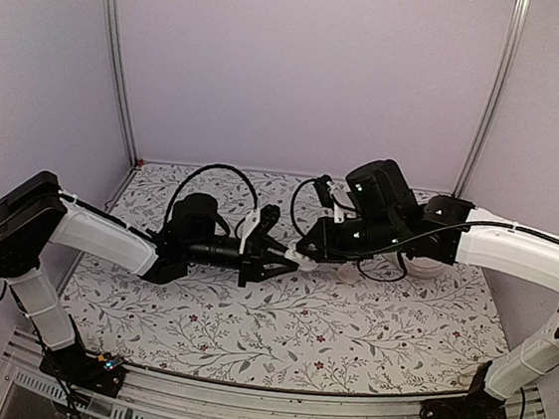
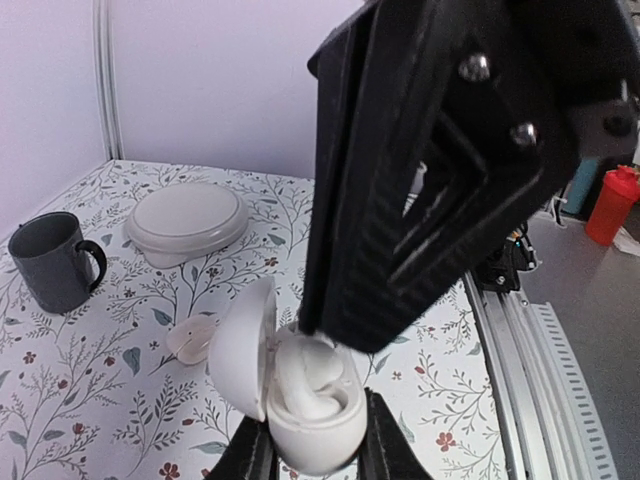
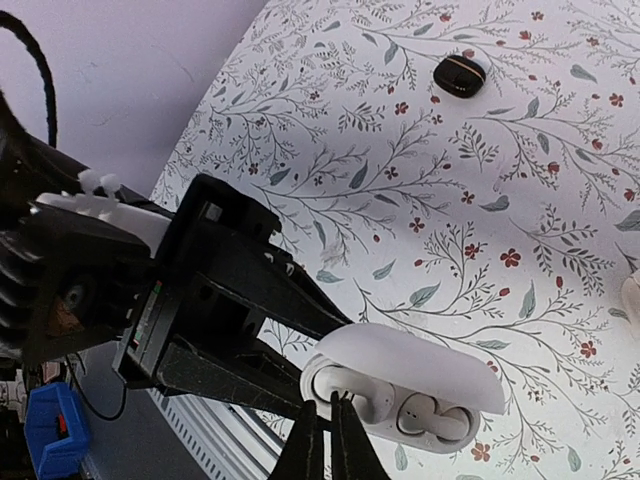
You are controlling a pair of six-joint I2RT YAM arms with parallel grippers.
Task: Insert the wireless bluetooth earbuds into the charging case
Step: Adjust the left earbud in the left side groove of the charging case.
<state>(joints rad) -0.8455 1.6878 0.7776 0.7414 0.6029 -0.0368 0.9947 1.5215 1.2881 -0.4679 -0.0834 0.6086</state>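
1. The white charging case (image 3: 400, 380) is hanging above the middle of the table (image 1: 346, 337), between the two arms, with its lid (image 2: 243, 350) standing open.
2. White earbuds (image 3: 420, 412) are sitting in its wells.
3. The left gripper (image 2: 312, 455) is reaching in from the left, and its fingers are pinching the case body from both sides.
4. The right gripper (image 3: 325, 440) is coming in from the right. Its fingers are pressed together, and the tips are resting at the edge of the left well; I cannot tell whether anything is between them.
5. A small beige piece (image 2: 190, 340) is lying on the flowered cloth just beside the case.
6. A pale upturned bowl (image 2: 188, 220) is sitting further right, with a dark mug (image 2: 48, 262) near it.
7. A small black case (image 3: 460, 75) is lying well apart.
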